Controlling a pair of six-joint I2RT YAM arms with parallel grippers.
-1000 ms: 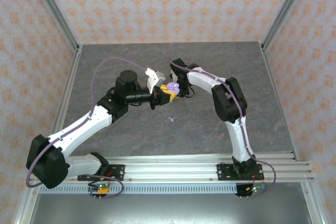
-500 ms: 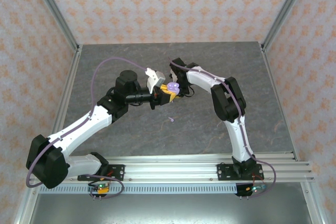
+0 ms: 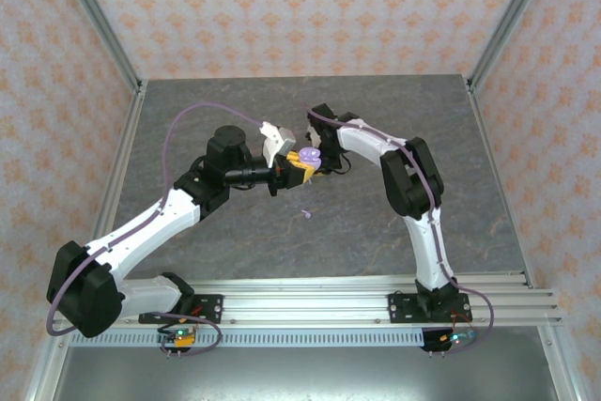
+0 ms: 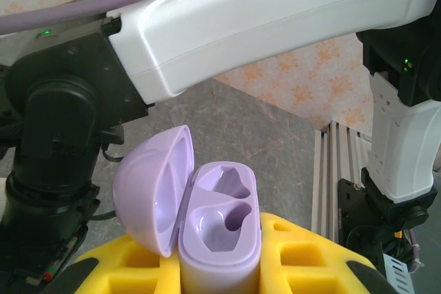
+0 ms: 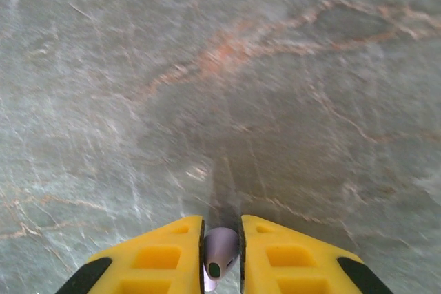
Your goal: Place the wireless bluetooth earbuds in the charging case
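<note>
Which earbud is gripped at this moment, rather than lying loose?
The lavender earbud pinched in the right claw. The other earbud lies loose on the table, untouched.

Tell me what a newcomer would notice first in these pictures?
An open lavender case, both wells empty, stands clamped in the left pincer at mid-table. Beside it the right pincer pinches a lavender earbud over the grey table; another earbud lies loose on it.

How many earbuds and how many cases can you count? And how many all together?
Earbuds: 2 (lavender held earbud in the right hand, loose earbud on the table)
Lavender charging case, open: 1
Total: 3
</note>
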